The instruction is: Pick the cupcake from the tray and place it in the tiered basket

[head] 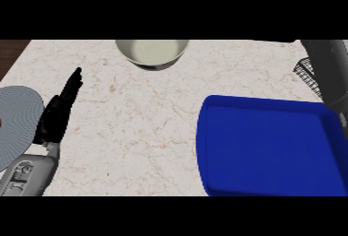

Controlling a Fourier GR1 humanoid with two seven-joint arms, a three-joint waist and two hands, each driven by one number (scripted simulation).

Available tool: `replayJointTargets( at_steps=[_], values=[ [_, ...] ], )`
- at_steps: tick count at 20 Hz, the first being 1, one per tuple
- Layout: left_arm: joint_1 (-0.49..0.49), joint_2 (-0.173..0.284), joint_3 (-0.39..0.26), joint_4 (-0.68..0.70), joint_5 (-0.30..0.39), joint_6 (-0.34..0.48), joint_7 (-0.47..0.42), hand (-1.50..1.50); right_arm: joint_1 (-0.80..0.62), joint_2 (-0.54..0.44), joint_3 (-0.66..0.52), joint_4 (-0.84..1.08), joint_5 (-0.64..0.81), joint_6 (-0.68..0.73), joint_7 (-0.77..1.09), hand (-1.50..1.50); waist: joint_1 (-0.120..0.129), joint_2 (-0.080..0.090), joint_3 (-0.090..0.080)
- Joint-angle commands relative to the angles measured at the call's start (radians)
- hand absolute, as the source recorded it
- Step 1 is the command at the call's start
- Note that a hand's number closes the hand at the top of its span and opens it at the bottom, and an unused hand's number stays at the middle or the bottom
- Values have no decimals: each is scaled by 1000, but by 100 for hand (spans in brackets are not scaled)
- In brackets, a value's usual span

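left hand (60, 108) is lying at the view's left, fingers straight and pointing up the counter (136, 138), holding nothing; resting, kept clear of the work on the right. its grey forearm is coming in from the lower left corner, beside a ribbed grey plate (15, 117) that is running off the left edge.

right hand: not showing. only a grey forearm (331, 69) is coming down at the upper right edge, over the black wire of the basket (307, 76). judging from that, the right arm is working at the basket, but the hand and its state are hidden, so cannot tell.

tray (272, 147), blue, is sitting at the right, just below the basket; nothing is lying in it where it shows. cupcake: not visible anywhere. it could be with the hidden right hand or in the basket; cannot say which.

a pale bowl (151, 51) is standing at the far edge, well apart from the tray.

judgement: pick is probably done, placing under way or finished.
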Motion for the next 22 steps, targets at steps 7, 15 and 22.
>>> replayJointTargets(
  at_steps=[7, 15, 22],
  values=[
    [61, 1, 25, -11, 5, -6, -42, 0, -108, -60, -117, 258, 29, -116, -5, 150, -30, -4, 3],
    [27, -5, 30, 6, -14, 6, -20, 0, -125, -191, -80, 431, 141, 53, -13, 150, -34, -2, 2],
    [69, -5, 56, 22, -5, -8, -48, 0, -91, -246, -80, 456, 154, 58, -67, 150, -65, -17, 3]
  ],
)
